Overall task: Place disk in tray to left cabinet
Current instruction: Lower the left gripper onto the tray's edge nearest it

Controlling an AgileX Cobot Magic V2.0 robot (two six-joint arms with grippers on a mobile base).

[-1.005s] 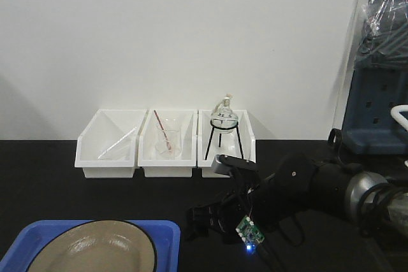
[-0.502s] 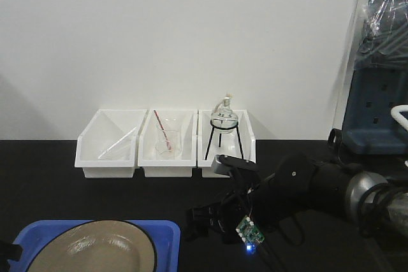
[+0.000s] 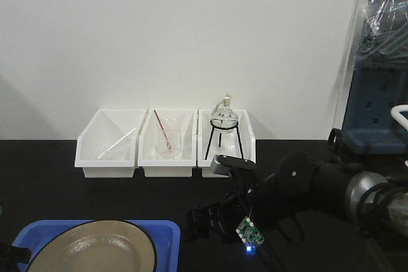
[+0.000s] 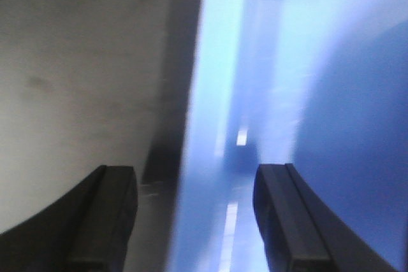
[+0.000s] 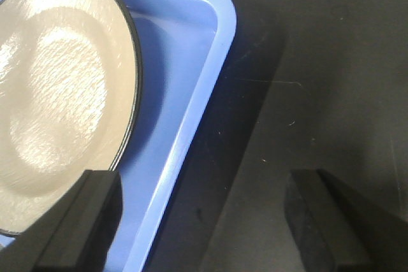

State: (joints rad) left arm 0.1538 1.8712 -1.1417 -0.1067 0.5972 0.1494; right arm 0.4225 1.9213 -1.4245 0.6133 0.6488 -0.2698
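disk (image 3: 95, 251) cropped below, tray (image 4: 331, 157) blurred

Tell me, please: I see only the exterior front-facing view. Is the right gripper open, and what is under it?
Observer: Yes, the right gripper is open; the right wrist view shows its jaws wide apart.
Operator: What lies between them?
Observer: The right rim of the tray and, beside it, bare black table.
Operator: And the left gripper?
Observer: The left gripper is open too; in its blurred wrist view the blue tray edge runs between the jaws.
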